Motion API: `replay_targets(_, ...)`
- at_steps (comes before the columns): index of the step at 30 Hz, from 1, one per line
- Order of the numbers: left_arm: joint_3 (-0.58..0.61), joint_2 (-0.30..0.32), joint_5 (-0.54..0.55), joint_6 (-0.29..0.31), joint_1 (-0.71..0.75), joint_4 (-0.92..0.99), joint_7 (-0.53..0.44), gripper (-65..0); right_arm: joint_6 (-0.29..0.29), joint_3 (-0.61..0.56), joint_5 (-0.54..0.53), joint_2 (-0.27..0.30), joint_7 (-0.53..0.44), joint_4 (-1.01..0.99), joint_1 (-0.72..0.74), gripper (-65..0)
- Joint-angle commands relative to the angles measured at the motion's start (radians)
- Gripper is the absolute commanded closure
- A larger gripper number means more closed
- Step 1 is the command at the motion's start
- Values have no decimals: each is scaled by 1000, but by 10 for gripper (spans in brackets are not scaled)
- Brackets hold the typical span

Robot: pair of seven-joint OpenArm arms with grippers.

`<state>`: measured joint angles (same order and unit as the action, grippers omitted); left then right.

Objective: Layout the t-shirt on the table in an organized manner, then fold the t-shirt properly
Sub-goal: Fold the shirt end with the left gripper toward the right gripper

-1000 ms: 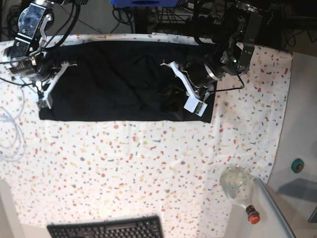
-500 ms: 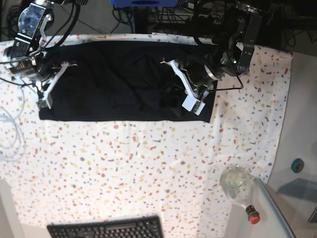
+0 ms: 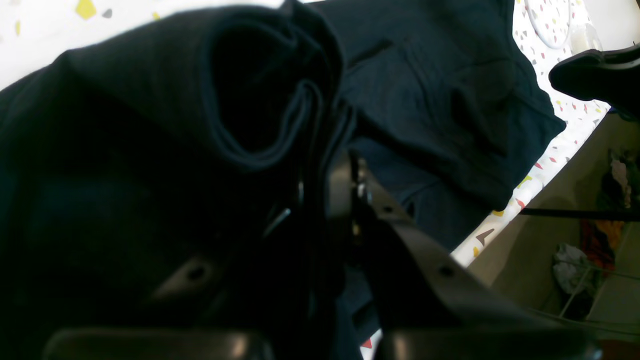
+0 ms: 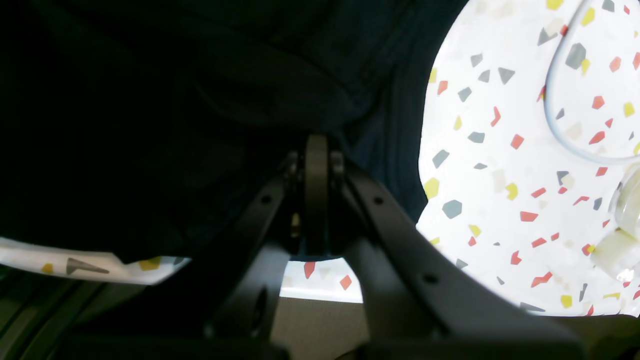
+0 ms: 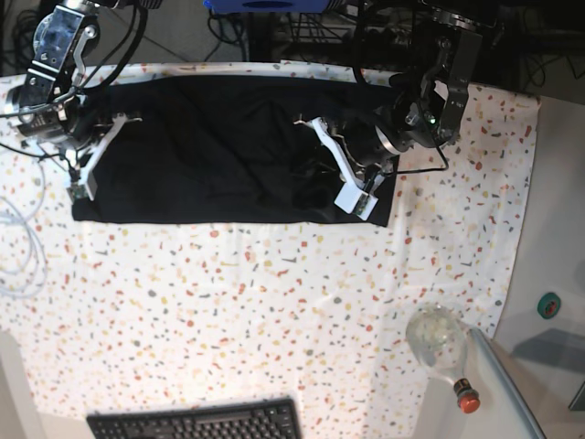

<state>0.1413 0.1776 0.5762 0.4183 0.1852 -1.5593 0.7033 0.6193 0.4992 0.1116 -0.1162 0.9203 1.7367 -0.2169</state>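
Note:
The black t-shirt [image 5: 210, 146] lies spread as a wide rectangle across the far part of the speckled table [image 5: 274, 302]. My left gripper [image 5: 322, 174] is over the shirt's right part, shut on a bunched fold of the cloth [image 3: 280, 125]. Flatter cloth [image 3: 440, 100] stretches beyond the fold to the table's edge [image 3: 537, 172]. At the shirt's left edge my right gripper [image 5: 110, 155] is shut, and its fingertips [image 4: 316, 150] pinch the dark cloth [image 4: 150, 125], with bare table [image 4: 500, 150] just beside them.
A black keyboard [image 5: 196, 422] lies at the near edge. A clear bottle with a red cap [image 5: 441, 346] rests at the near right corner, and a green tape roll [image 5: 548, 305] is off the table. A white cable [image 5: 18, 247] loops at the left and shows as a pale loop [image 4: 565, 145] in the right wrist view.
My left gripper has stayed in place. The right arm has stayed still.

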Motion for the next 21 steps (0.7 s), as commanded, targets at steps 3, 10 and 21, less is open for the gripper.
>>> replay_targets(3,2,1,15,11,-11,-16,-21,0,6,2,-3,5,-11,15,7,0)
replay_targets(10,4,1,17,11,-13,-16,-21,0,6,2,-3,5,-11,15,7,0)
replay_targets(21,4,1,17,11,-13,-16,-21,-51,6,2,-3,5,-11,15,10,0)
